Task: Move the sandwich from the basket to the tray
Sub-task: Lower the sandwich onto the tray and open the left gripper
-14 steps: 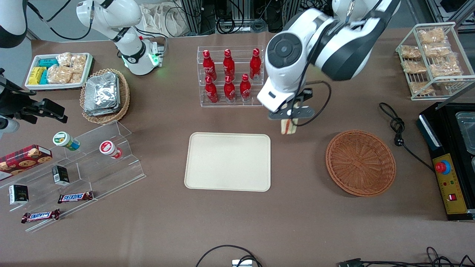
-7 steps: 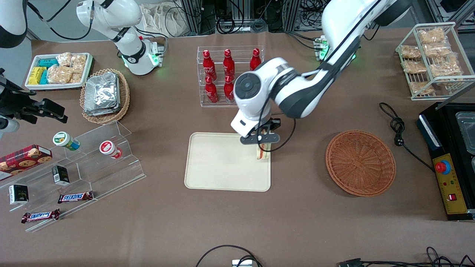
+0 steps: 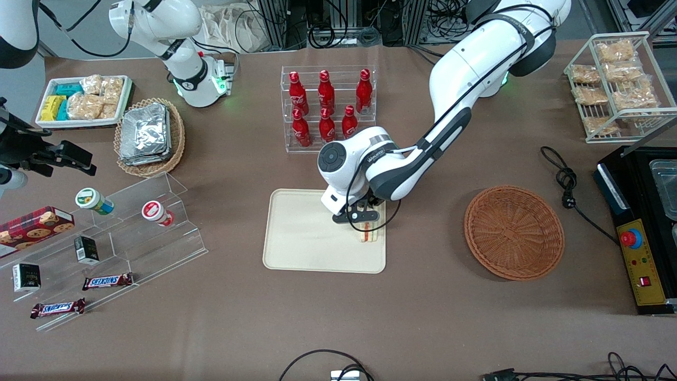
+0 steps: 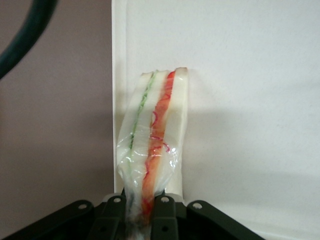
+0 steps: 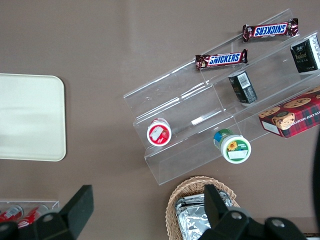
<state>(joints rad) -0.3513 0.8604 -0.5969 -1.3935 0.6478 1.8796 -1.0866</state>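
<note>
My left gripper (image 3: 365,225) is shut on the sandwich (image 3: 369,233), a wrapped white wedge with green and orange-red filling stripes. It holds the sandwich low over the cream-beige tray (image 3: 307,238), near the tray edge that faces the basket. In the left wrist view the sandwich (image 4: 152,142) stands between the black fingers (image 4: 165,220), over the tray's rim (image 4: 119,75). I cannot tell whether it touches the tray. The reddish-brown wicker basket (image 3: 513,232) lies empty on the table toward the working arm's end.
A clear rack of red bottles (image 3: 327,108) stands farther from the camera than the tray. A clear stepped stand with snacks (image 3: 106,238), a tan basket of foil packets (image 3: 149,136) and a white snack tray (image 3: 82,100) lie toward the parked arm's end. A black box (image 3: 642,222) and a wire rack (image 3: 616,84) lie toward the working arm's.
The left gripper has carried the sandwich from above the table between basket and bottle rack over the tray's edge, and has come down low over the tray.
</note>
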